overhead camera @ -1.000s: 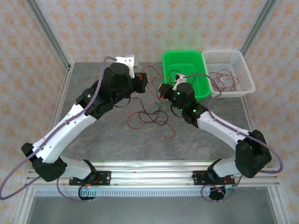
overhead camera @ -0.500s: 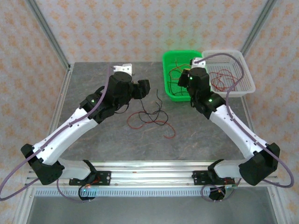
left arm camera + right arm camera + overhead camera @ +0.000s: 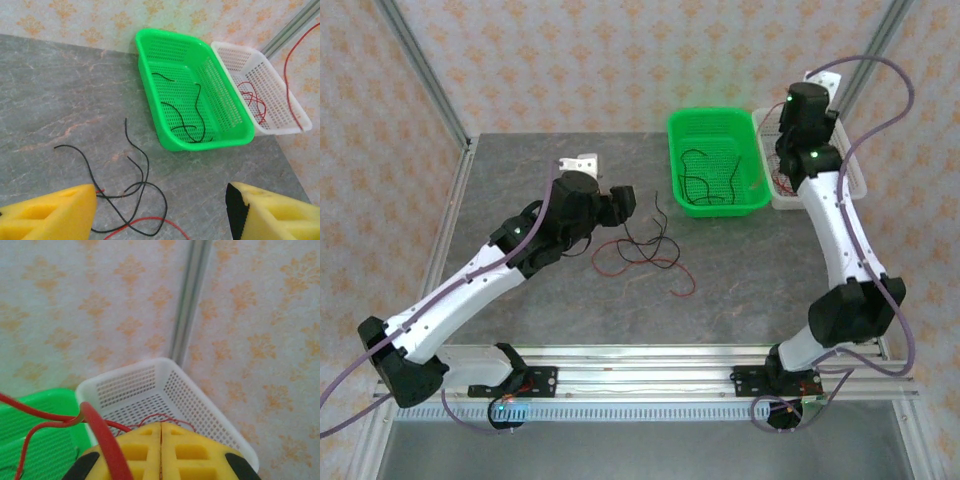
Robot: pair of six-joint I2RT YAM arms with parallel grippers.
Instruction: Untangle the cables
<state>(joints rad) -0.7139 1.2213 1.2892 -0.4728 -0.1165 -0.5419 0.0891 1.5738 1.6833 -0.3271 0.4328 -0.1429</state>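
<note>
right jaws, pinching the thin red wire [image 3: 102, 437], should lower into the white plastic mesh basket [image 3: 192, 400] beneath before releasing; left jaws gape wide.

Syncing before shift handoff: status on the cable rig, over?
Left gripper open above the table tangle. Right gripper shut on a red cable, raised over the white basket. Tangle's red and black strands crossed, nothing lying on them.

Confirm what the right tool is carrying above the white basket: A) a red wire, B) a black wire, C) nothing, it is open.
A: the right tool is shut on a red wire that runs out from beside its closed fingers, with the white basket just beyond it.
</note>
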